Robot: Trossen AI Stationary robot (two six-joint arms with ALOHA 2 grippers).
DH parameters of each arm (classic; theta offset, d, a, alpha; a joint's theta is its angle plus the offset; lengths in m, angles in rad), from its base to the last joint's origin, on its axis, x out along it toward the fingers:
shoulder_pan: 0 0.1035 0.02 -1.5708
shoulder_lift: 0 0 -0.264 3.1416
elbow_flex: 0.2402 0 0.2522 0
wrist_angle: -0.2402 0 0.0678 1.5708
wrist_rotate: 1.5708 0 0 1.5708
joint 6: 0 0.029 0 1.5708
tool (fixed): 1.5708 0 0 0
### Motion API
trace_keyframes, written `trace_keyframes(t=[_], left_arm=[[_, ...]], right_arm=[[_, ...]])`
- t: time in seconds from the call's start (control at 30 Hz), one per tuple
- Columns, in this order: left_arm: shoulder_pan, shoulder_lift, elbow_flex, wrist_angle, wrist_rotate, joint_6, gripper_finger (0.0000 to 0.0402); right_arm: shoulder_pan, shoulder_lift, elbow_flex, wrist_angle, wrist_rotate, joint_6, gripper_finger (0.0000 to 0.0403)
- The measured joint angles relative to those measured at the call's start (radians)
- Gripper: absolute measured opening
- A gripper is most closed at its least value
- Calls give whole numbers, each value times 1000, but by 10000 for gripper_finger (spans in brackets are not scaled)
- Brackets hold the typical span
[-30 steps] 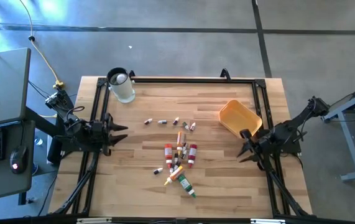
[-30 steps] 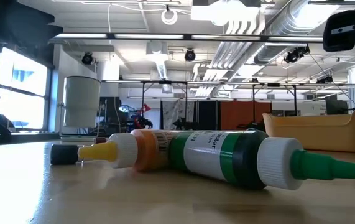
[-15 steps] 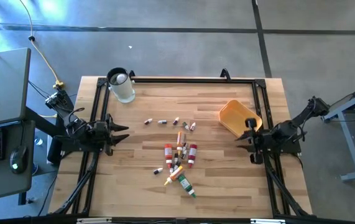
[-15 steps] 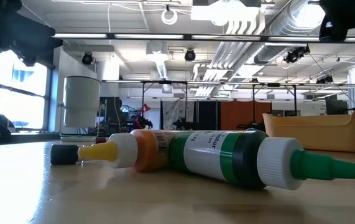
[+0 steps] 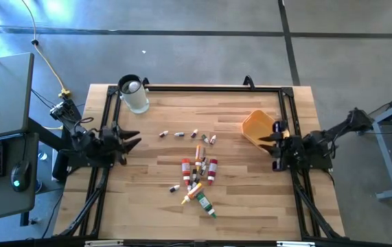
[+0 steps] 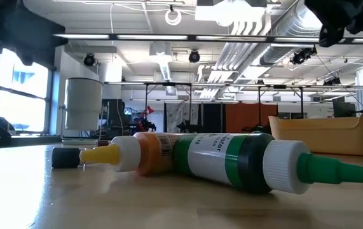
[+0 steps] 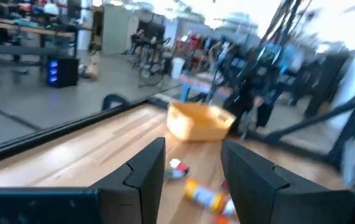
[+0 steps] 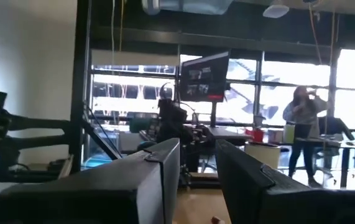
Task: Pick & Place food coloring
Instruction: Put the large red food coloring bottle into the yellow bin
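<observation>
Food coloring bottles [image 5: 197, 173] lie scattered mid-frame on the table [image 5: 154, 199]; jar [image 5: 134, 95] upper left, tray [image 5: 261, 127] right. Left gripper [image 5: 132, 139] and right gripper [image 5: 264, 139] both hover with fingers apart, holding nothing.

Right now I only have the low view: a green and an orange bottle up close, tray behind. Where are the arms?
Observer: The left gripper hangs at the table's left edge and the right gripper at the right side, by the tray. Neither is over the bottles.
Operator: Holding anything?
Observer: No. In the wrist views the left fingers and the right fingers stand apart with nothing between them.
Operator: More food coloring than those two?
Observer: Yes. There is a cluster of bottles mid-table, plus a row of small vials behind it.
</observation>
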Motion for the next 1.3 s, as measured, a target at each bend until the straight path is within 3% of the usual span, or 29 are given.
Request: trace_keyframes(t=[0.1,0.23,0.37,0.53,0.73,1.1,1.3], left_arm=[[0,3,0,89,30,61,153],[0,44,0,140,55,80,153],[0,112,33,147,64,80,153],[0,236,167,131,58,145,153],[0,391,291,49,53,169,153],[0,627,316,56,42,112,153],[0,686,316,59,41,8,153]], right_arm=[[-78,160,61,18,-30,100,97],[-163,427,214,-105,-53,228,97],[-197,661,378,-213,-97,197,97],[-199,847,556,-327,-108,56,97],[-199,961,697,-432,-37,20,97],[-196,1008,715,-470,-45,-115,97],[-196,1008,715,-474,-216,-70,97]])
